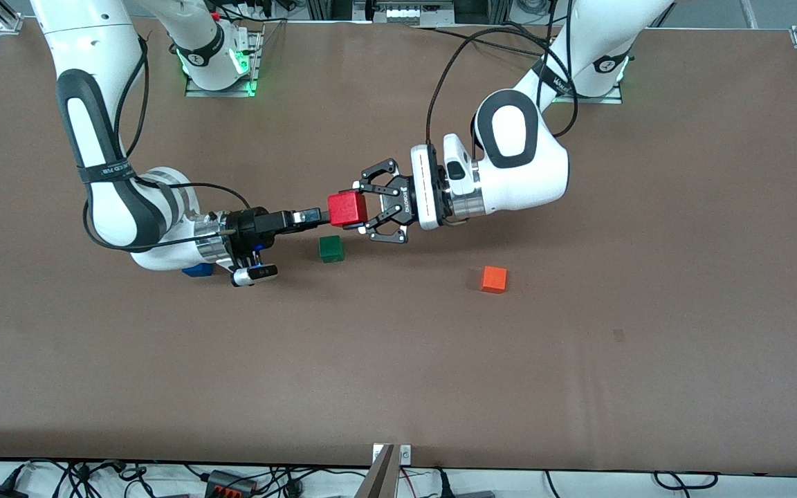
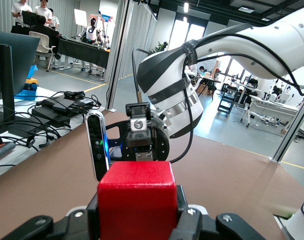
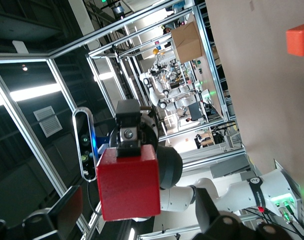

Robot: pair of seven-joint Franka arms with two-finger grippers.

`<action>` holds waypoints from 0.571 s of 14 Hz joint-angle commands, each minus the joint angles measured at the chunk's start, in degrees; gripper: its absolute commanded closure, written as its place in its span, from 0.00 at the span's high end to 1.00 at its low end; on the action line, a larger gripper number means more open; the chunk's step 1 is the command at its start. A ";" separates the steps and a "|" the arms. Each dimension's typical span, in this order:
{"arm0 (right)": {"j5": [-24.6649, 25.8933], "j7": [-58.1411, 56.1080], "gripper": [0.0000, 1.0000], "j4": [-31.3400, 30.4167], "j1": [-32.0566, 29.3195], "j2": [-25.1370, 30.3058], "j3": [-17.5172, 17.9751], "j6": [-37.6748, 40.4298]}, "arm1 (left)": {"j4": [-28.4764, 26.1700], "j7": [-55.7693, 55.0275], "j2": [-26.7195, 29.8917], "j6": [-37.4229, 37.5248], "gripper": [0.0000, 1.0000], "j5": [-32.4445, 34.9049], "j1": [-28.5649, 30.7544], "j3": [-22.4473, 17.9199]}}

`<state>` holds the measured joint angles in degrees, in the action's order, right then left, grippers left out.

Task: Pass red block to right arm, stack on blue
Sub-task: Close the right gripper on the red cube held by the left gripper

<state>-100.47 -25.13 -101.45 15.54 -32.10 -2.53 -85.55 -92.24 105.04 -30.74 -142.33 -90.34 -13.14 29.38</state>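
The red block [image 1: 347,209] hangs in mid-air above the table [image 1: 578,346], over the green cube [image 1: 331,248], so both arms can reach it. The left gripper [image 1: 365,209] clamps it; the right gripper [image 1: 317,216] meets its free side, grip unclear. No containers. The blue cube [image 1: 197,270] waits beneath the right wrist.

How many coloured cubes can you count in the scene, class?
4: red block held aloft between both grippers; green cube beneath it; orange cube toward the left arm's end; blue cube partly hidden under the right arm.

Red block [image 1: 347,208], green cube [image 1: 331,248], orange cube [image 1: 493,279], blue cube [image 1: 197,270]; brown desk [image 1: 578,360]; white arms with black bands.
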 commanded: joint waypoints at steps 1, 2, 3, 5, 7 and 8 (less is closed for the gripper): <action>-0.96 0.08 1.00 1.69 1.24 -0.42 -0.10 0.65 | 2.42 2.89 -2.13 -3.56 0.09 -2.82 -1.71 0.15; -1.04 0.08 1.00 1.69 1.77 -0.42 -0.10 0.39 | 2.77 2.89 -2.22 -4.53 0.09 -2.91 -2.24 0.15; -1.13 0.17 1.00 1.78 2.12 -0.42 -0.10 0.04 | 3.55 2.89 -2.30 -4.80 0.09 -2.91 -2.50 0.15; -1.57 0.34 1.00 2.74 2.13 -0.94 -0.11 -0.58 | 3.56 2.80 -2.30 -4.80 0.09 -3.00 -2.50 0.07; -1.57 0.43 1.00 3.71 2.04 -1.82 -0.19 -0.49 | 3.56 2.89 -2.30 -4.80 0.09 -2.91 -2.50 0.15; -1.48 0.43 1.00 3.89 1.95 -2.09 -0.19 -0.49 | 3.56 2.80 -2.30 -4.80 0.09 -2.91 -2.42 0.15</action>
<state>-101.01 -25.09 -99.62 17.38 -32.54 -2.60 -86.10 -90.43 105.05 -32.11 -145.44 -91.00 -15.01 29.37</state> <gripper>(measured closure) 0.000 0.441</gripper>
